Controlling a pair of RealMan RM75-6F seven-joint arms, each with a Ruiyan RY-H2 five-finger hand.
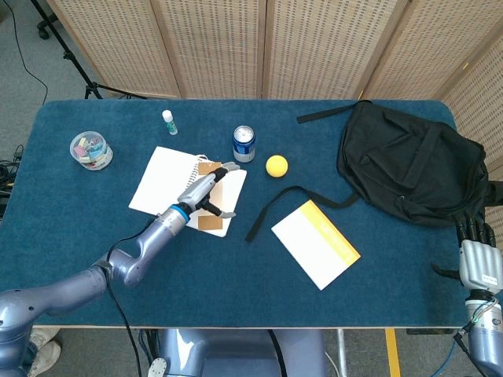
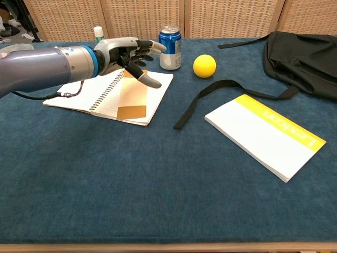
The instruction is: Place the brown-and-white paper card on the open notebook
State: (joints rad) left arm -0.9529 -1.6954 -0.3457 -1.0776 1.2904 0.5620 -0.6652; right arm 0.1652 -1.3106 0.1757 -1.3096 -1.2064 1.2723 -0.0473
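Note:
The brown-and-white paper card lies flat on the right page of the open spiral notebook, its brown end near the page's front edge. My left hand hovers just above the card's far end, fingers spread, holding nothing. In the head view the left hand covers the middle of the card on the notebook. My right hand stays off the table's right edge, fingers apart and empty.
A blue can stands at the notebook's back right corner, a yellow ball to its right. A black strap runs to the black backpack. A yellow-and-white pad, a glue stick and a tub of clips are also here.

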